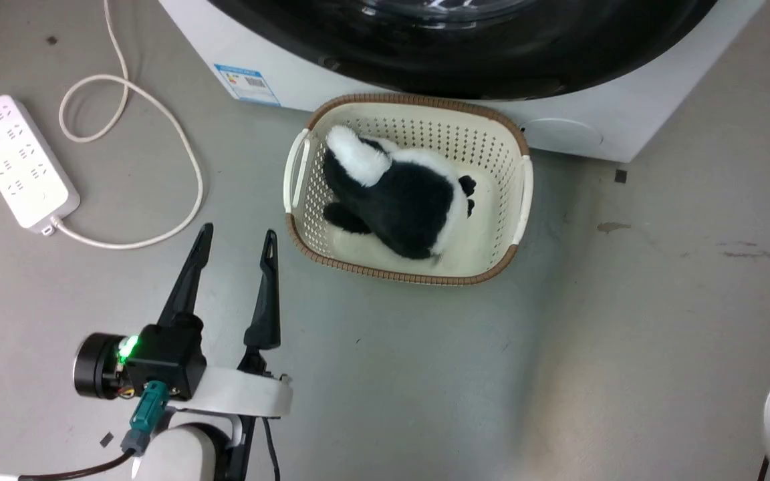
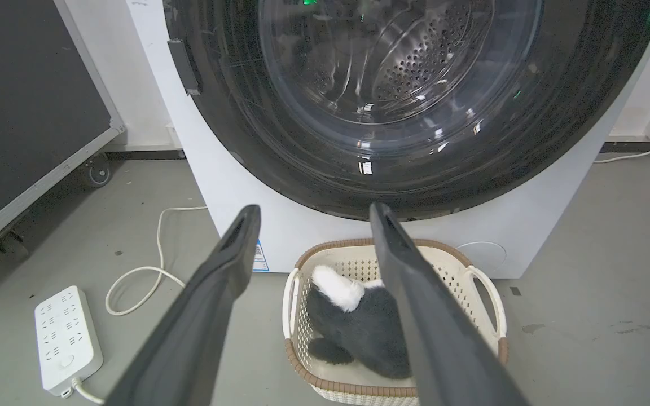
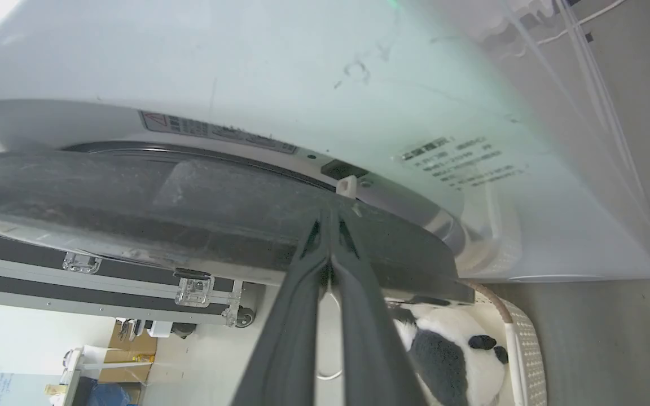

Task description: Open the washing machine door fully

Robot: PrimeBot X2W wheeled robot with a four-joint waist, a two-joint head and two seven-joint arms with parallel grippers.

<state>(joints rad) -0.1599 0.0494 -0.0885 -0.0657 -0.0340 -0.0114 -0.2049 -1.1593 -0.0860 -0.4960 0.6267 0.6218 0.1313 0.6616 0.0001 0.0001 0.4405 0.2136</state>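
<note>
Item count: one washing machine (image 1: 305, 90), one washing machine door (image 1: 465, 57), one basket (image 1: 418, 101), one plush panda (image 1: 405, 207), one power strip (image 1: 17, 160) with one white cable (image 1: 178, 140), and two grippers.

Washing machine: white front-loader standing on the grey floor (image 1: 425, 374). One blue-and-white label (image 1: 248, 81) is on the lower front. Its pale front face is seen in the right wrist view, carrying one long warning sticker (image 3: 218, 131) and one block of printed text.

Washing machine door: round, glossy black, nearly as wide as the cabinet. One clear glass window (image 2: 392, 62) bulges at its centre, and the perforated steel drum is visible through it. The door lies almost flat against the front. In the right wrist view a narrow gap separates its dark rim from the silver front ring, and one white latch hook (image 3: 347, 185) stands in that gap.

Right gripper (image 3: 330, 211): clenched, both fingers pressed together. The tips are at the door rim, just beside the latch hook. Whether they pinch anything cannot be told.

Left gripper (image 1: 238, 231): released, fingers spread apart and holding nothing. It hangs above the floor between the power strip and the basket, well apart from the door.

Basket: cream, perforated, brown rim. It sits on the floor just in front of the machine, below the door, and contains the panda.
</note>
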